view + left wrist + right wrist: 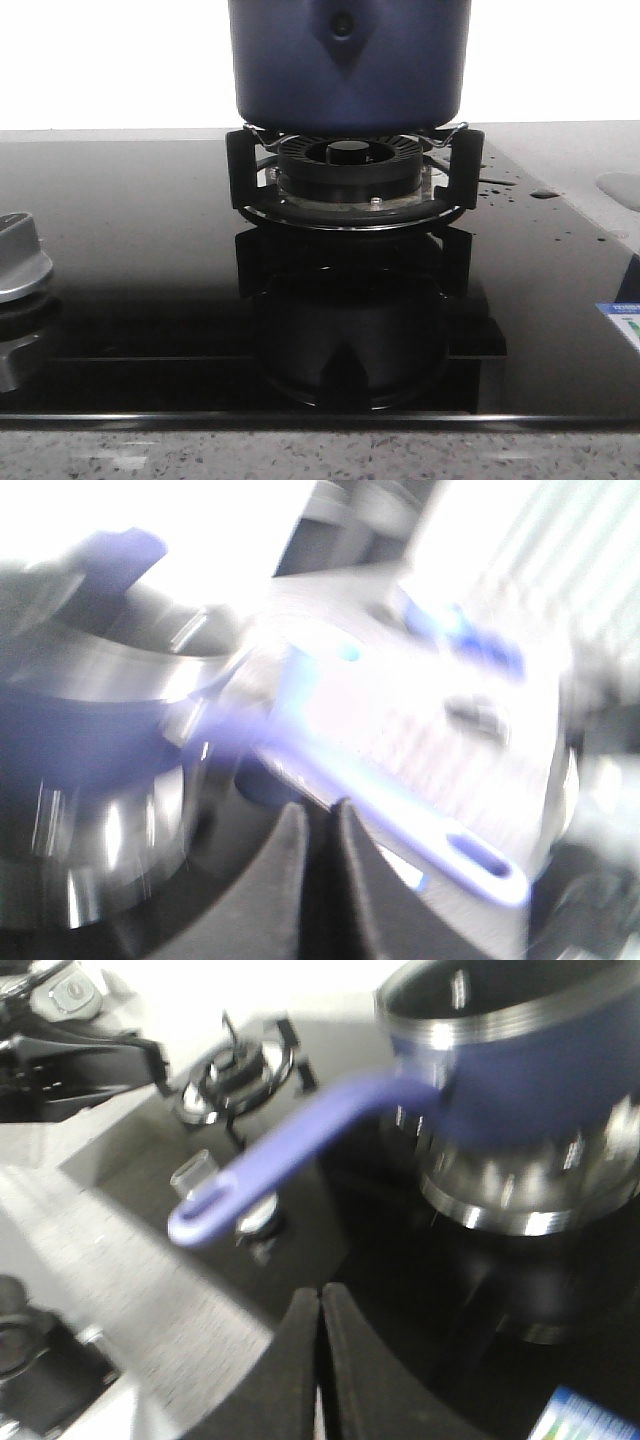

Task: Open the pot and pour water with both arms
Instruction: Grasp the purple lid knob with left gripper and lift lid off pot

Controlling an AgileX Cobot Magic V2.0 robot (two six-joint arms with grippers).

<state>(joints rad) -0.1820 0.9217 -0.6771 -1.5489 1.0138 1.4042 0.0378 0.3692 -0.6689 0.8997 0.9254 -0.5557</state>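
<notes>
The pot (pixel 349 65) sits on the burner support (pixel 352 185), its handle (pixel 290 1155) projecting free for grasping; the left tool (pixel 318 825) and right tool (pixel 320 1310) are both closed, empty.

The blue pot (pixel 540 1080) has no lid on and sits on the black stove (pixel 400 1250). Its long blue handle (pixel 290 1150) sticks out. The right gripper (pixel 320 1360) has its fingers pressed together, holding nothing.

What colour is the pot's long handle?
Blue-violet, like the pot; the handle shows best in the right wrist view.
</notes>
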